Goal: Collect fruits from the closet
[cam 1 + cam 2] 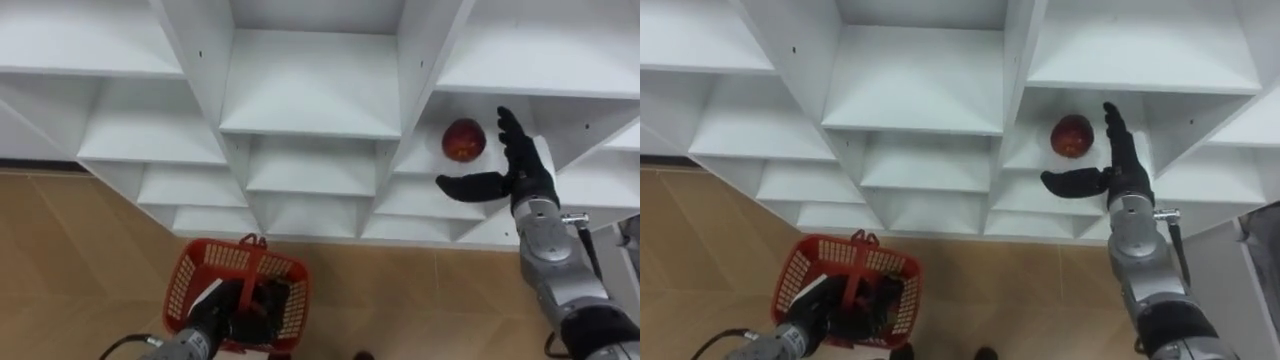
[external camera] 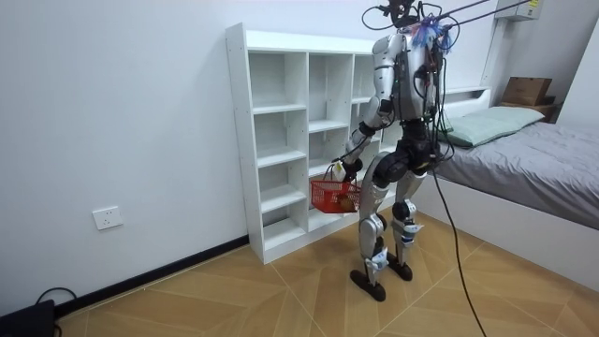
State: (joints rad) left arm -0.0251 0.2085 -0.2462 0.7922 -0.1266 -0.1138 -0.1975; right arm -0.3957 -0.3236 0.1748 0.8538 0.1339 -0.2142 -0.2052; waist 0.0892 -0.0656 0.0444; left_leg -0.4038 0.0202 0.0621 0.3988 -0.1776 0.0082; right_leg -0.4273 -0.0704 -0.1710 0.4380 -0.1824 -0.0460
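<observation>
White board throughout: one closet [image 1: 310, 90] of open compartments. Cut off at the top and both sides in the eye views, seen whole against the wall [image 2: 112, 112] in the room view. Standing upright on two legs directly in front of it, facing its middle columns.

Below the closet's bottom row, above the wooden floor [image 1: 80, 250]: one red mesh basket [image 1: 190, 275], clear of the floor in the room view and hanging at the left robot hand [image 1: 232, 308]. Near side of the basket covered by the arm. Contents hard to make out, just dark shapes under the handle. Grip of that robot hand closed on the handle, dark against the dark inside.

Up inside a compartment of the closet's third column from the left: the right robot hand [image 1: 520, 165], spread wide open, thumb stuck out sideways, grasping nothing.

In that same compartment, on its shelf, just beside the open palm and above the thumb: one round red fruit [image 1: 463, 140]. Very near the robot hand, though contact not to be told.
</observation>
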